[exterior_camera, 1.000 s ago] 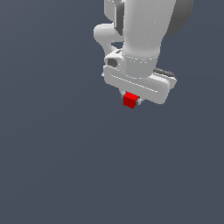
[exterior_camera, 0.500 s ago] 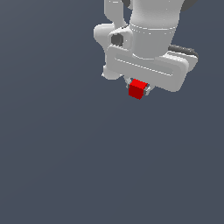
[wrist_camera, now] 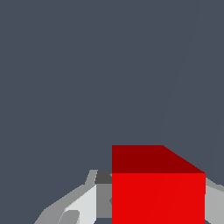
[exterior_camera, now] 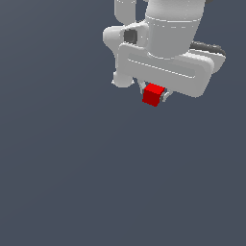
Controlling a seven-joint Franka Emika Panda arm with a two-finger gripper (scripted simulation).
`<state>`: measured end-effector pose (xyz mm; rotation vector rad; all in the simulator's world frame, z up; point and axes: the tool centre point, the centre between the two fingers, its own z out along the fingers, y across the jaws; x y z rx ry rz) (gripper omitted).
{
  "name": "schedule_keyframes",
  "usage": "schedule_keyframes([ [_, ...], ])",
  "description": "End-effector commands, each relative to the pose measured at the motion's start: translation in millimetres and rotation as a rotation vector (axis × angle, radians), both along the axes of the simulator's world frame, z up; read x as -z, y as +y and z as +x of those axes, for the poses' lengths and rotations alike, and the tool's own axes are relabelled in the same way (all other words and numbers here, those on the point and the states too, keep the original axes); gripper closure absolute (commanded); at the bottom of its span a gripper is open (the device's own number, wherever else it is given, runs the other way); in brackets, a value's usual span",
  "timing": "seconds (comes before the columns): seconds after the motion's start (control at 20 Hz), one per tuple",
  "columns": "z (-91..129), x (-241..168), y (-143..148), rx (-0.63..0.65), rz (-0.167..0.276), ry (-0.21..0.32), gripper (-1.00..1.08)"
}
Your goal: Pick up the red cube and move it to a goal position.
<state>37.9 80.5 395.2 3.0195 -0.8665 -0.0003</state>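
The red cube (exterior_camera: pixel 153 94) hangs under the white hand of the arm in the upper part of the exterior view, pinched between the two short fingers of my gripper (exterior_camera: pixel 153 95), which is shut on it. Nearly the whole cube shows below the hand. In the wrist view the red cube (wrist_camera: pixel 157 188) fills the near part of the picture, with a grey-white fingertip (wrist_camera: pixel 83 203) pressed against one side and a sliver of the other finger on the opposite side. The cube is lifted off the ground.
A plain dark grey-blue floor (exterior_camera: pixel 72 168) spreads under and around the arm in both views. No other object or marker shows on it.
The arm has carried the cube upward and toward the exterior view's right, and the hand now looks larger and closer. The grip on the cube is unchanged.
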Motion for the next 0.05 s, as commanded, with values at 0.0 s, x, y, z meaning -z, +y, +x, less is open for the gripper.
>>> schedule_keyframes([
  [0.0,0.2,0.3,-0.1,0.0,0.0,0.0,1.08],
])
